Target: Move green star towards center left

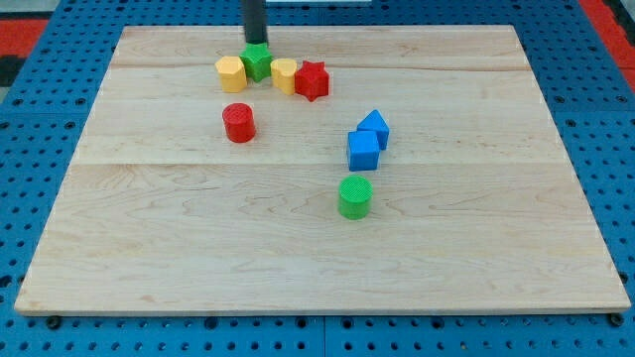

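Note:
The green star (258, 61) sits near the view's top, left of centre, between a yellow hexagonal block (231, 74) on its left and a yellow block (284, 74) on its right. My tip (255, 44) is right at the star's top edge, touching or nearly touching it. The rod rises from there out of the view's top.
A red star (312, 80) touches the yellow block's right side. A red cylinder (239, 123) stands below the yellow hexagon. Two blue blocks (363, 150) (374, 128) sit right of centre, with a green cylinder (355, 196) below them. The wooden board (149, 248) lies on a blue pegboard.

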Controlling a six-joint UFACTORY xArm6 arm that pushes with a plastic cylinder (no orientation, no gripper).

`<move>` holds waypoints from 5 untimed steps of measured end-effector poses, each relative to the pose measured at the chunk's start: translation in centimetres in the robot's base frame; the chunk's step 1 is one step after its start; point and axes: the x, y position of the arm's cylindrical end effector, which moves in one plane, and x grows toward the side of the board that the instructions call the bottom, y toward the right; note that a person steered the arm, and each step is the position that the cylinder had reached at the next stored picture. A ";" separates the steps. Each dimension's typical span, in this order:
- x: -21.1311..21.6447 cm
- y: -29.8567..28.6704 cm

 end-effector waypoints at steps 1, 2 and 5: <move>0.0 -3.7; -0.3 -4.0; -1.5 3.0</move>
